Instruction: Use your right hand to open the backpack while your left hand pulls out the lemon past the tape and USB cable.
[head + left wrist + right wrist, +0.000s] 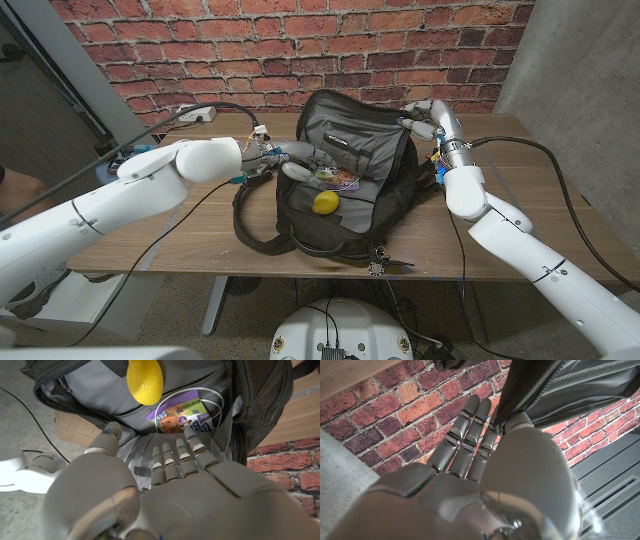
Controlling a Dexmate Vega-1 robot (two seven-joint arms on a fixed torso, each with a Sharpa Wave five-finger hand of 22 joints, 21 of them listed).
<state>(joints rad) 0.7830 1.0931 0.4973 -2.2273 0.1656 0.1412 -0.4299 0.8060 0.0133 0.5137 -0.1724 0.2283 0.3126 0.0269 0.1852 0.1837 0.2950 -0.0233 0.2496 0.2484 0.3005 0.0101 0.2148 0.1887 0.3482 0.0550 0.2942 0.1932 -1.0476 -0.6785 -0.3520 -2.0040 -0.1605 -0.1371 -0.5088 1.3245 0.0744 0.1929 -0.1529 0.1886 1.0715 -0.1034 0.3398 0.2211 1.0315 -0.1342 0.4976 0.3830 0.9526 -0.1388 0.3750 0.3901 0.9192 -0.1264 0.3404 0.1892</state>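
Observation:
A black backpack (340,190) lies on the wooden table (180,235) with its grey-lined flap (350,135) raised. My right hand (428,118) pinches the flap's edge (520,397) between thumb and fingers and holds it up. Inside the open compartment sits a yellow lemon (325,202) (145,381) toward the near side. Behind it lie a colourful packet (186,414) and a white USB cable (212,395) looped around it. My left hand (292,160) (170,467) reaches into the opening with its fingers stretched out and close together, holding nothing, a short way from the lemon.
The backpack's straps (255,235) trail toward the table's near edge. A white power strip (193,114) with black cables lies at the back left. A brick wall (300,45) stands behind the table. A small round buckle (377,268) hangs at the front edge.

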